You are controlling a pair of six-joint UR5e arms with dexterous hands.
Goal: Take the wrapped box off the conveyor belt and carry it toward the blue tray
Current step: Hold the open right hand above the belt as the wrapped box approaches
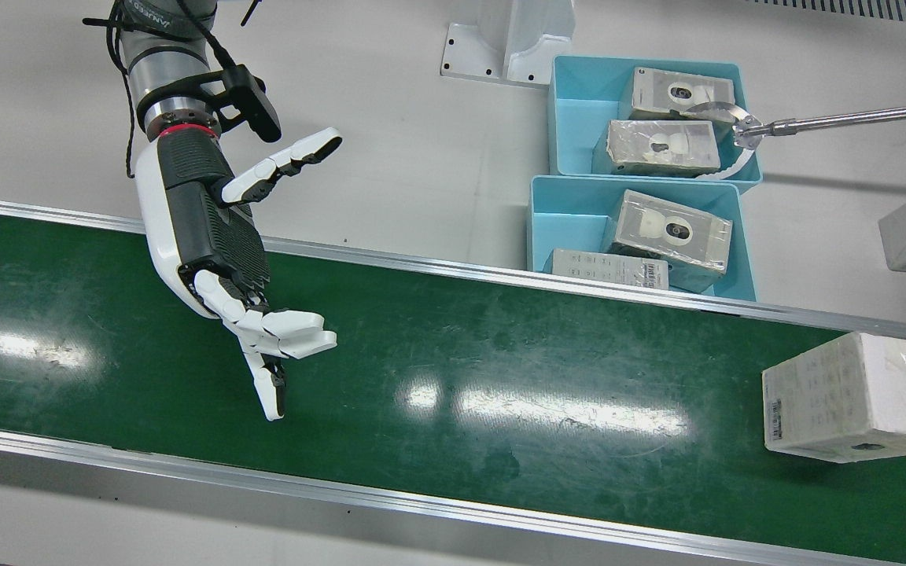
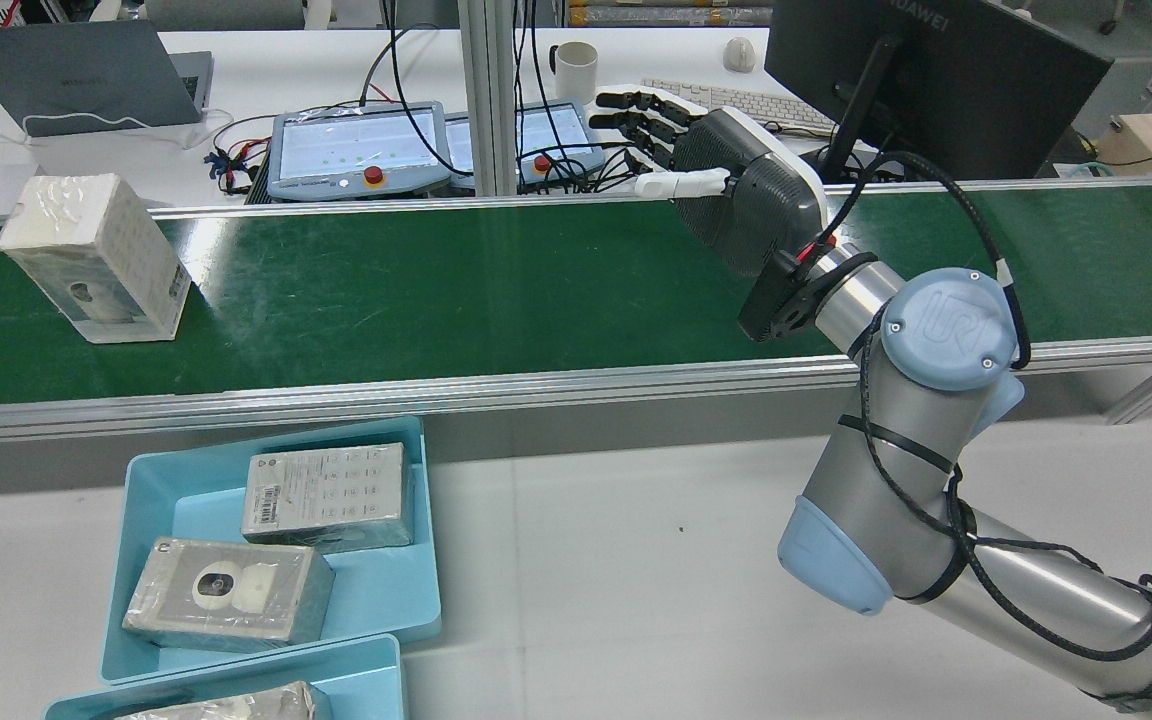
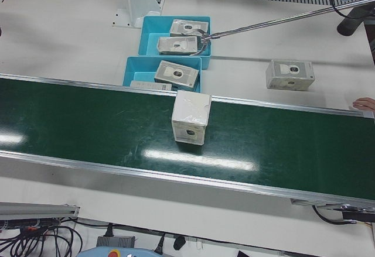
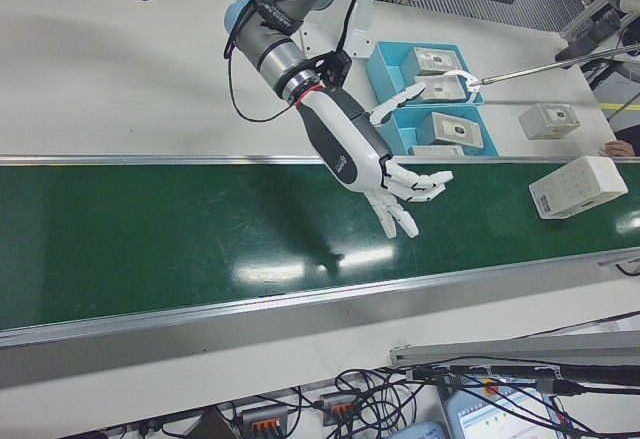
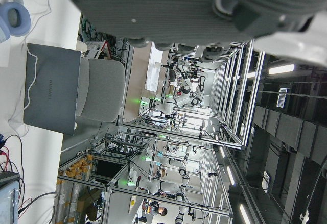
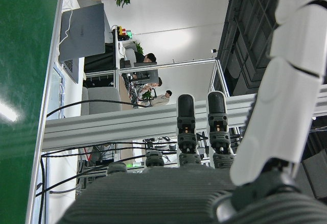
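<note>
The right robot hand (image 1: 225,267) hovers palm-open over the conveyor belt (image 1: 453,369), fingers apart, holding nothing. The left robot hand's state I cannot tell. The wrapped box (image 1: 854,397) stands well apart down the belt, near the blue tray (image 1: 571,212); its film looks slippery, the box stiff and probably light, so gripping opposite broad faces seems best.

A grey open laptop (image 2: 76,75) sits on a white desk behind the conveyor. Nearby are two touchscreen control pendants (image 2: 356,150), a white mug (image 2: 576,70), a white keyboard (image 2: 736,100) and a black monitor (image 2: 936,70).
</note>
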